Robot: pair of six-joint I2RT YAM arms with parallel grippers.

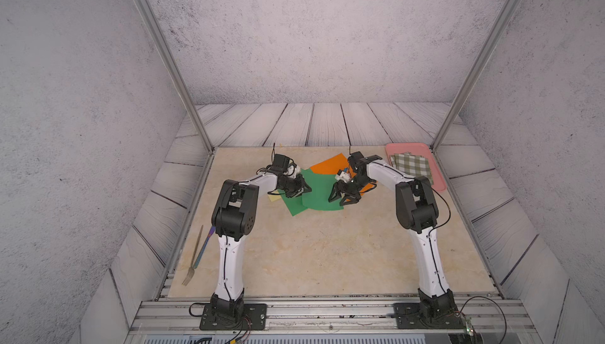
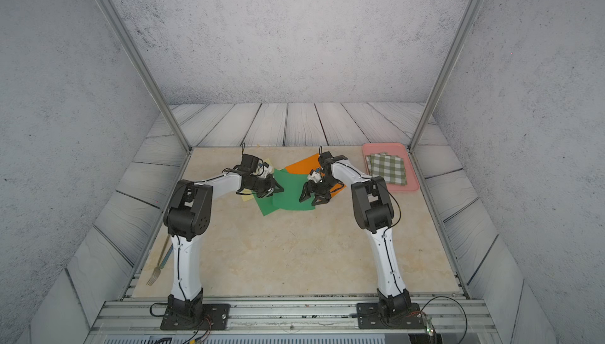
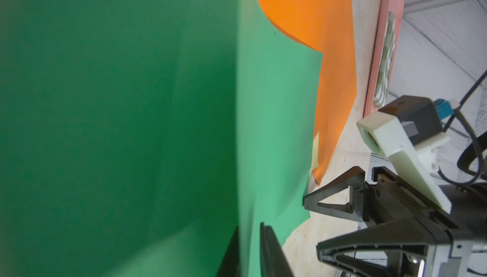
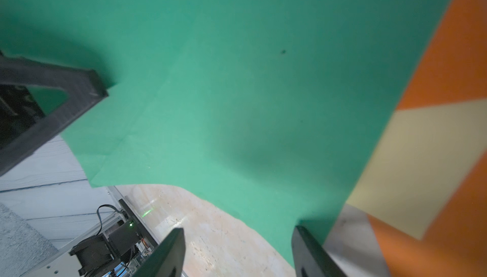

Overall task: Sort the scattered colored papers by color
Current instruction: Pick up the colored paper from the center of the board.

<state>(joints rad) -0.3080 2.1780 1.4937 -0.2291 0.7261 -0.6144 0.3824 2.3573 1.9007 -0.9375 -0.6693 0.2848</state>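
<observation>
I see the papers heaped at the far middle of the table (image 1: 311, 254), between the two arms. The green paper (image 1: 322, 195) lies uppermost, bowed, with its near edge curved. A second green paper (image 1: 293, 209) pokes out beneath it at the near left. An orange paper (image 1: 329, 163) shows behind the green one, toward the far edge. A bit of a second orange paper (image 1: 369, 188) peeks out under the right wrist. A pale yellow corner (image 1: 273, 196) sticks out under the left arm. In a top view another yellow corner (image 2: 266, 162) shows behind the left wrist camera.

My left gripper (image 1: 299, 191) sits at the green paper's left edge. In the left wrist view its fingers (image 3: 271, 254) stand close together with a strip of green between them, so I read it as pinched on that sheet. I cannot tell whether the lower green sheet is caught too.

My right gripper (image 1: 340, 200) is low at the green paper's right edge. In the right wrist view its jaws stand wide apart, with bare table and the sheet's curved edge between them, and they grip nothing. One finger (image 4: 311, 252) is just beside the green edge.

A pink tray (image 1: 438, 175) with a checked cloth (image 1: 412, 165) sits at the far right. A fork (image 1: 191, 270) lies at the near left.
</observation>
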